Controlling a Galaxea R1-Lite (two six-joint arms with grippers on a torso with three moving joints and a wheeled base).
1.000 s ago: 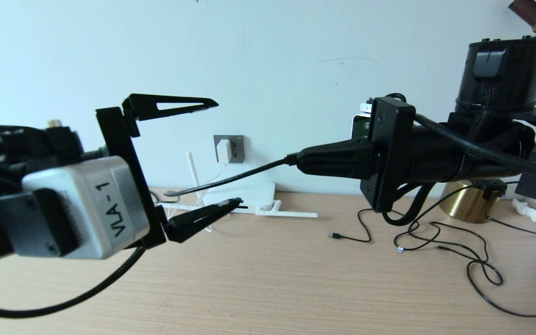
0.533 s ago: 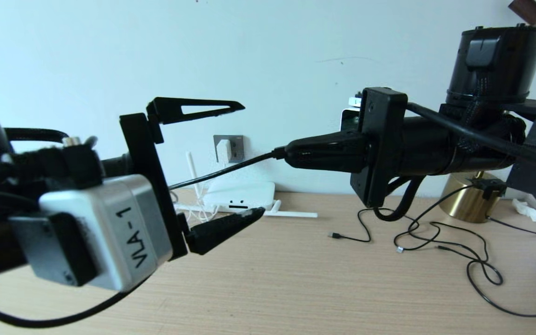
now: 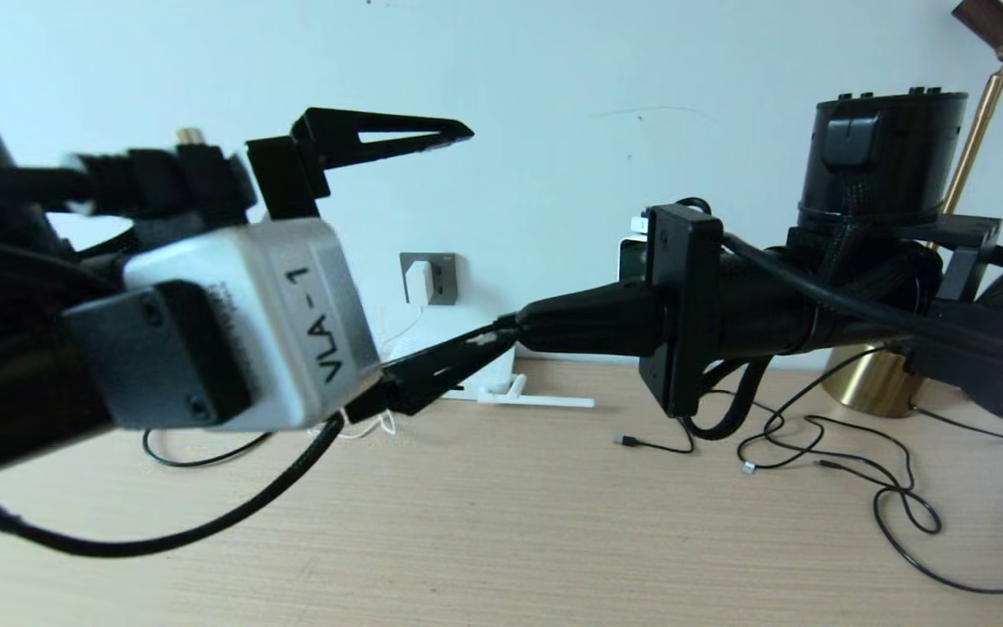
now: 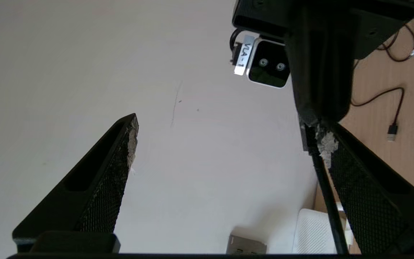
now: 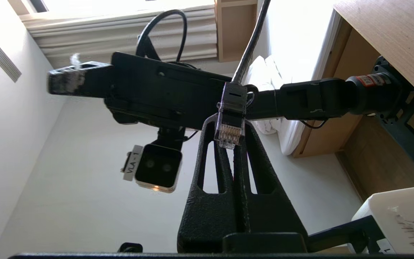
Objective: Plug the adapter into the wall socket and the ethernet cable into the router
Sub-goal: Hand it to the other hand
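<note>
Adapter sits plugged in the wall socket, thin white cord dropping toward the desk, so that half of the task looks done. What's left, I judge, is the ethernet cable: the right gripper is clamped tight on its clear-tipped clip connector, w/ the contacts pointing back toward the palm and the cable running out past the fingertips. In the head view the right gripper points leftward, above the desk and in front of the router, which lies flat against the wall below the socket, mostly hidden behind the two arms; its ports can't be seen. Left gripper hangs w/ fingers spread wide apart, holding nothing; its lower finger sits right by the right gripper's tip, close to the cable, maybe to take or steady it; contact can't be told. Loose thin black USB cords lie on the desk to the right, well apart from the work.
</note>
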